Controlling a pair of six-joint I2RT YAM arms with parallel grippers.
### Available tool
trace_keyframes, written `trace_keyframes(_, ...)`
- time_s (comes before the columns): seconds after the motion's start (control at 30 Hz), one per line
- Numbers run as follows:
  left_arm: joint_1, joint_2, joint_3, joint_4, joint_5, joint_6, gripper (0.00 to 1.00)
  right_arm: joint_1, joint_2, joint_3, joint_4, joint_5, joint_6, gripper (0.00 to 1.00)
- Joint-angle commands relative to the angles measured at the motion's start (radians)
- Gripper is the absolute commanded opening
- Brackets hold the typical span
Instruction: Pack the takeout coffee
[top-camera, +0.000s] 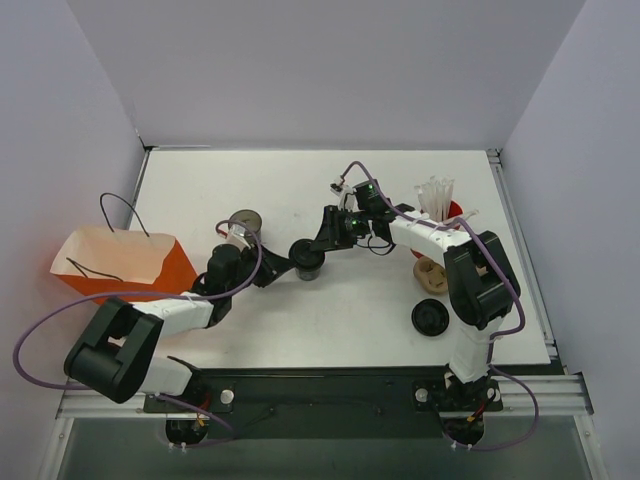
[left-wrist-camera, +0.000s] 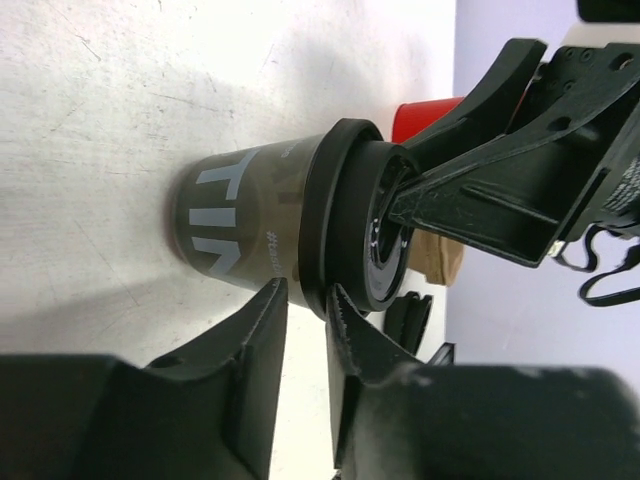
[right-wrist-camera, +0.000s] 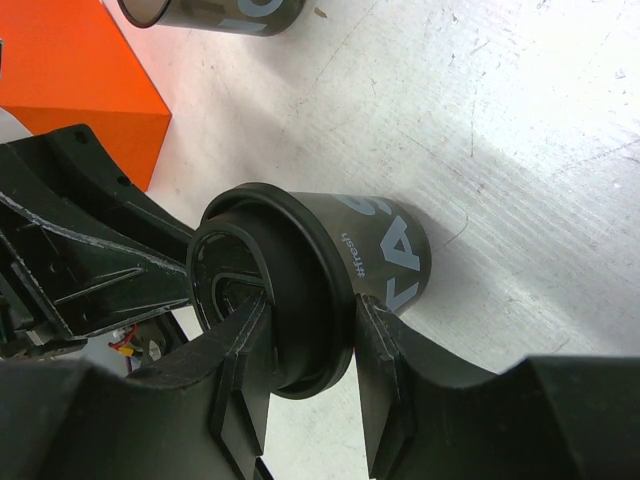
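Note:
The takeout coffee (top-camera: 308, 262), a small dark cup with a black round lid, stands upright on the white table (top-camera: 330, 320) near its middle. My left gripper (top-camera: 285, 268) reaches it from the left. In the left wrist view the left gripper (left-wrist-camera: 305, 300) is closed narrowly across the lid's rim, with one finger against the cup wall (left-wrist-camera: 250, 225). My right gripper (top-camera: 318, 243) comes from the right. In the right wrist view the right gripper (right-wrist-camera: 310, 325) pinches the lid, one finger on the lid top and the other under the rim by the cup (right-wrist-camera: 385, 250).
A lidless see-through cup (top-camera: 243, 224) stands just behind the left gripper. An orange paper bag (top-camera: 120, 262) lies at the left edge. On the right are a flat black lid (top-camera: 432, 318), a brown cup carrier (top-camera: 430, 272) and a red cup with white sticks (top-camera: 440, 205).

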Motion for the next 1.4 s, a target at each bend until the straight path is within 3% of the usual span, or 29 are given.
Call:
trace_keyframes(0.0, 0.023, -0.014, 0.061, -0.258, -0.039, 0.138, 0.36, 0.025, 0.042, -0.058, -0.201, 0.111, -0.100, 0.26)
trace_keyframes(0.1, 0.041, -0.008, 0.104, -0.263, -0.004, 0.187, 0.40, 0.026, 0.039, -0.058, -0.201, 0.114, -0.098, 0.26)
trace_keyframes(0.4, 0.097, 0.077, 0.145, -0.125, 0.151, 0.229, 0.40, 0.026, 0.040, -0.048, -0.210, 0.111, -0.103, 0.26)
trace_keyframes(0.5, 0.098, 0.088, 0.170, -0.148, 0.168, 0.256, 0.40, 0.025, 0.037, -0.048, -0.213, 0.112, -0.106, 0.25)
trace_keyframes(0.77, 0.104, 0.111, 0.240, -0.230, 0.158, 0.328, 0.39, 0.025, 0.045, -0.040, -0.220, 0.105, -0.115, 0.25)
trace_keyframes(0.93, 0.103, 0.138, 0.202, -0.302, 0.064, 0.289, 0.22, 0.025, 0.051, -0.054, -0.213, 0.114, -0.120, 0.25)
trace_keyframes(1.03, 0.080, 0.161, 0.159, -0.355, -0.009, 0.272, 0.19, 0.020, 0.054, -0.062, -0.202, 0.112, -0.124, 0.25)
trace_keyframes(1.2, -0.038, 0.172, 0.139, -0.454, -0.175, 0.247, 0.18, 0.011, 0.077, -0.031, -0.211, 0.111, -0.136, 0.25)
trace_keyframes(1.3, -0.017, 0.117, 0.144, -0.428, -0.117, 0.244, 0.22, 0.012, 0.079, -0.019, -0.230, 0.095, -0.152, 0.25)
trace_keyframes(1.37, 0.037, 0.068, 0.159, -0.382, 0.001, 0.247, 0.30, 0.012, 0.079, -0.017, -0.251, 0.098, -0.179, 0.25)
